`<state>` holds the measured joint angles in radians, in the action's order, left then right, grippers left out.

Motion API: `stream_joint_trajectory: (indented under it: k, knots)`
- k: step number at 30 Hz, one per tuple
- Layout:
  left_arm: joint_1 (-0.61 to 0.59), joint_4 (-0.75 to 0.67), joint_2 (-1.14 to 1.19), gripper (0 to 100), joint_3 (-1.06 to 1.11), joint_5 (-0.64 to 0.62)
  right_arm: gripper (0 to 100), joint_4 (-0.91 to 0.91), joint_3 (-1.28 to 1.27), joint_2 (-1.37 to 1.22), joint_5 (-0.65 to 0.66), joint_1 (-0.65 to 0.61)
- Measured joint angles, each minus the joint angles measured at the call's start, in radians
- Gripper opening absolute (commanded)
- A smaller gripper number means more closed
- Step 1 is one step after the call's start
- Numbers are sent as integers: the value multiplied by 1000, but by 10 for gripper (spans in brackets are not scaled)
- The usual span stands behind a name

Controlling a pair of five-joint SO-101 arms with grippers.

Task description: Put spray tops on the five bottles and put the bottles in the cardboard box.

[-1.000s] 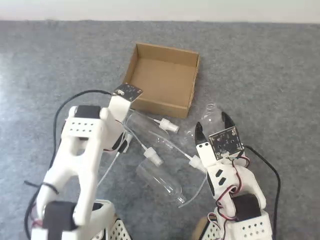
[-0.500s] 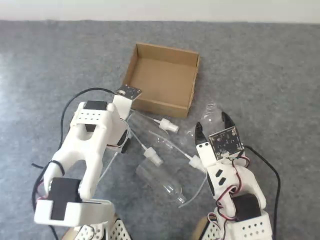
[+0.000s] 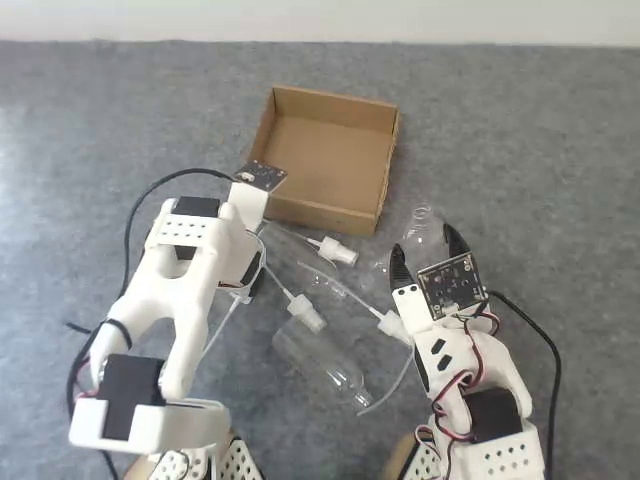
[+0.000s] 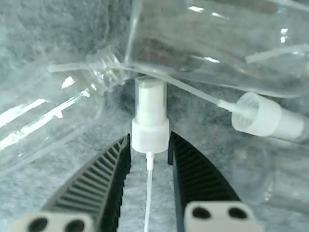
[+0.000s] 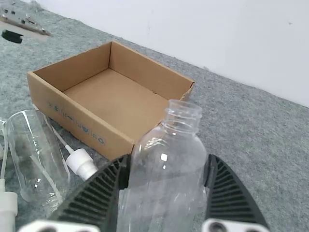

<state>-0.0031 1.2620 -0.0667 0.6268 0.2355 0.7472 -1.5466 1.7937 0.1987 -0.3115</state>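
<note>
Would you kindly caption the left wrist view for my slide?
Jaws of the left gripper straddle a white spray top amid clear bottles.

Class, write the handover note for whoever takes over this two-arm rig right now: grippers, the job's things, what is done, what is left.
Left gripper: jaws part open around a spray top, close to a lying bottle's bare neck.
Right gripper: jaws shut on an uncapped bottle, near the cardboard box.
Box: empty. Another bottle and a loose top lie on the mat.
Done: nothing boxed.
Left: fit the tops, box all five.
</note>
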Motion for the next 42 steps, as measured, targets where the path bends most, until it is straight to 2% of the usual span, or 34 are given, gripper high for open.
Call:
stream_joint_trajectory:
  k: [12,17,22,26,33,42]
  knots:
    - [32,0,11,122,0,-32,144,0,0,0,0,0]
    - [32,2,121,119,-66,-31,144,0,0,0,0,0]
    - [31,64,250,117,-181,-32,144,0,0,0,0,0]
    - [31,91,304,55,-226,-32,144,0,0,0,0,0]
    - [35,103,308,24,-235,-32,144,0,0,0,0,0]
    - [31,210,310,22,-235,-32,144,0,0,0,0,0]
